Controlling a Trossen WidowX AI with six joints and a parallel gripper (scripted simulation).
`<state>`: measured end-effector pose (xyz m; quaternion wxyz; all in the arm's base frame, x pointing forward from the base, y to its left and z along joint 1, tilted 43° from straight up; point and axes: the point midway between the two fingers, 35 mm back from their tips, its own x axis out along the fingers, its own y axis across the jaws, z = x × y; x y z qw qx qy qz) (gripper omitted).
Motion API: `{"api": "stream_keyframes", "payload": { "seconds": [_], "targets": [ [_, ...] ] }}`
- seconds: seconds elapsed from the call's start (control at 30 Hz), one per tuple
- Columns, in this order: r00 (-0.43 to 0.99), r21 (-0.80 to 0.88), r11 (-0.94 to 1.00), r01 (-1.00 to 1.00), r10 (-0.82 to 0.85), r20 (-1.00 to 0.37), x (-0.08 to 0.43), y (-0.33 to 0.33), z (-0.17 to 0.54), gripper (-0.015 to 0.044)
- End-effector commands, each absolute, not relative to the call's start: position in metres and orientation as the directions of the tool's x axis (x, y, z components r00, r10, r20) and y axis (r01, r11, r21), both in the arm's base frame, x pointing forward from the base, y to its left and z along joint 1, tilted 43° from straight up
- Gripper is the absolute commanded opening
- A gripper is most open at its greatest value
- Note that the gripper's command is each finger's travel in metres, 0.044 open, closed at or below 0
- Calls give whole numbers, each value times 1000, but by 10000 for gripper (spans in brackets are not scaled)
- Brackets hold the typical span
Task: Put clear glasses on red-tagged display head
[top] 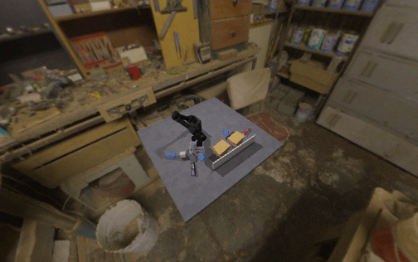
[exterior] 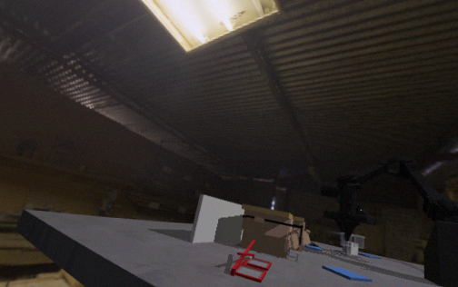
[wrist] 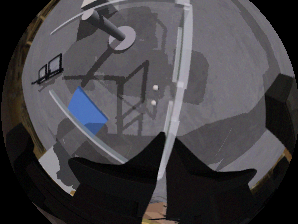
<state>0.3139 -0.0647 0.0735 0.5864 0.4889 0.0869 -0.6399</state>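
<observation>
My gripper [top: 199, 144] [exterior: 348, 239] [wrist: 165, 136] is shut on the clear glasses [wrist: 182, 95], gripping their front bar, with both thin temples reaching away in the wrist view. They are held above the table, beside the display heads. One head [top: 221, 147] and the other head [top: 236, 138] stand side by side with tan tops. In the exterior view the nearer head [exterior: 263, 238] wears dark glasses [exterior: 277, 222]. The red tag cannot be made out. The glasses are some way from both heads.
A white panel [top: 234, 152] [exterior: 209, 220] stands behind the heads. Red glasses [exterior: 253, 268] lie near them. Black glasses [top: 193, 168] [wrist: 48, 71], blue pads [top: 172, 155] [exterior: 346, 273] [wrist: 85, 110] and a white block [top: 182, 154] are on the table. A grey post [wrist: 106, 25] rises from a round base.
</observation>
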Motion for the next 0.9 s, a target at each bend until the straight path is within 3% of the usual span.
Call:
{"api": "stream_keyframes", "payload": {
  "seconds": [0.0,0.87],
  "targets": [
    [167,462,-296,836,-665,-728,315,-63,73,0],
    [167,462,-296,836,-665,-728,310,-69,77,0]
  ]
}}
